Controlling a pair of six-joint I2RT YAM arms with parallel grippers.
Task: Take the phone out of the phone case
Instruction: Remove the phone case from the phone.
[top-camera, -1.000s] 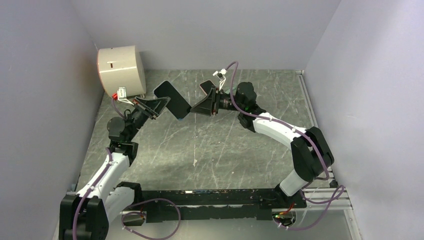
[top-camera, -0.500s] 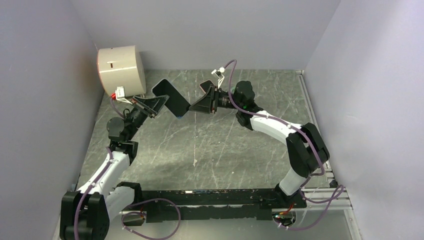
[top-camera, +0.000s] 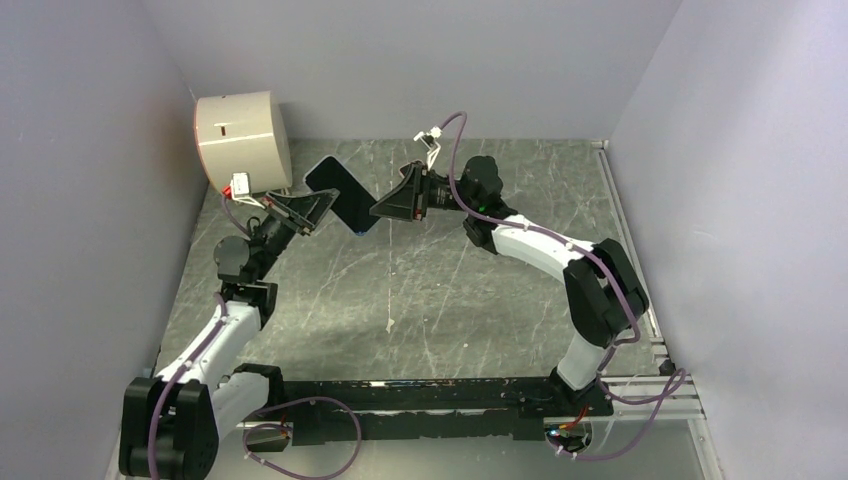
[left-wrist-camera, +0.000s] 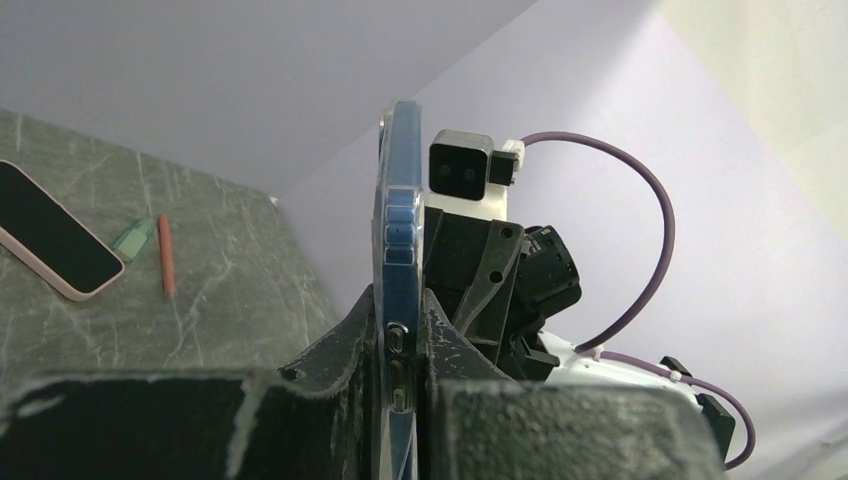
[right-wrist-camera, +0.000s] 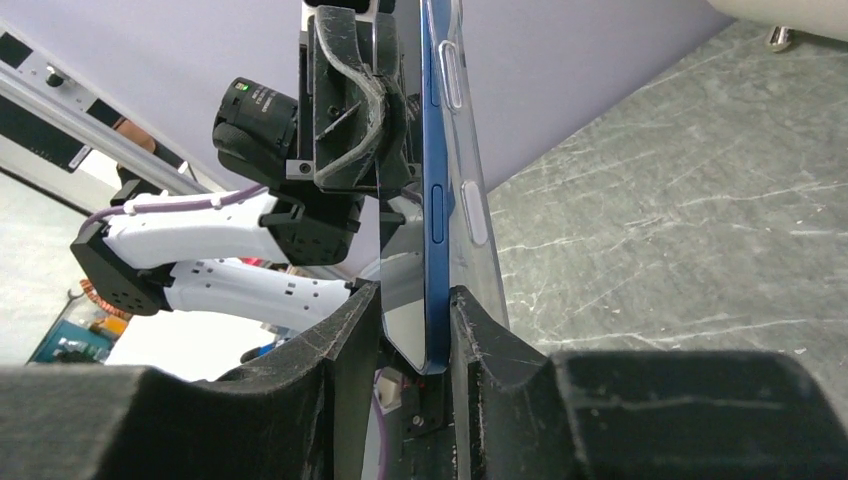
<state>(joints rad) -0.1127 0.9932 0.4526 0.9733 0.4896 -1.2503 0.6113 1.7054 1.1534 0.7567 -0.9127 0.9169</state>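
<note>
A blue phone (top-camera: 340, 190) in a clear case is held in the air between both grippers, above the table's back left. My left gripper (top-camera: 318, 208) is shut on the middle of its long side; in the left wrist view (left-wrist-camera: 400, 340) the jaws pinch the cased phone (left-wrist-camera: 400, 220) edge-on. My right gripper (top-camera: 378, 210) is closing on the lower right corner. In the right wrist view (right-wrist-camera: 418, 300) one finger is at the screen side and the other at the cased back (right-wrist-camera: 435, 200). The clear case (right-wrist-camera: 470, 210) runs down behind that finger.
A white cylindrical device (top-camera: 243, 135) stands at the back left corner. A second phone in a pink case (left-wrist-camera: 55, 245), a small green object (left-wrist-camera: 135, 238) and a red pen (left-wrist-camera: 166, 265) lie on the dark marbled table (top-camera: 430, 290). Purple walls enclose three sides.
My right gripper has moved left along the phone toward the left gripper, covering more of it. The left gripper holds nearly still.
</note>
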